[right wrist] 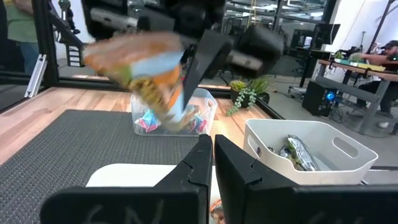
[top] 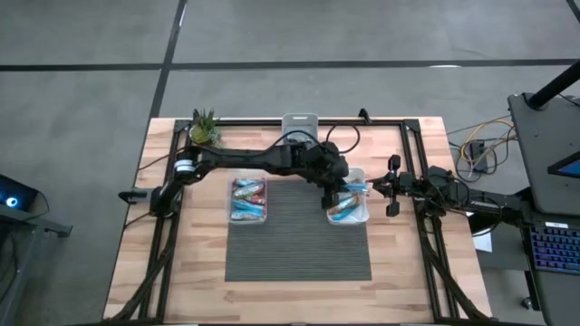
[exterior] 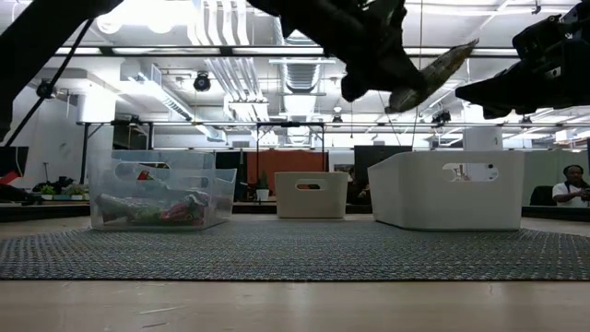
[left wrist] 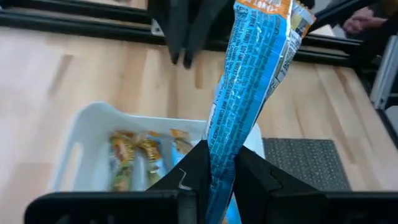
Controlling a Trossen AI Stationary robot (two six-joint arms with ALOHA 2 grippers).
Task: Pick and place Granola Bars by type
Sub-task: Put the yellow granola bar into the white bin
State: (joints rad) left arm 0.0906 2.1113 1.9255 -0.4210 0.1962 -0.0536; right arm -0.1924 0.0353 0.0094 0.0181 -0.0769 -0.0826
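1. Fingers of your left gripper [left wrist: 214,171] are pinched on a blue bar [left wrist: 252,93]; the wrapper stands up from between them, orange at its far end.
2. From above, that gripper [top: 337,192] hangs over the white bin [top: 359,215] at the mat's right edge, arm stretched across from the table's left side.
3. At table level the held bar [exterior: 433,72] is tilted in the air, clear above the bin [exterior: 449,191], touching nothing below.
4. Your left wrist view looks down into the bin [left wrist: 84,134]: several bars [left wrist: 140,158] already lie there, blue and yellowish wrappers side by side.
5. Your right gripper [top: 392,186] waits just beside the bin's right side, near the table's right edge; its fingers [right wrist: 194,162] are pressed together on nothing.
6. Your clear bin [top: 247,200] sits at the mat's left edge, well apart from the white one, holding more bars [top: 246,192] in reddish and blue wrappers.
7. Another white bin [top: 300,124] stands at the table's far edge, near the middle; the right wrist view shows one dark shiny bar [right wrist: 300,152] in it.
8. Your plant [top: 205,129] stands at the far left corner.
9. Both filled bins rest on the grey mat [top: 297,244] in the table's centre.
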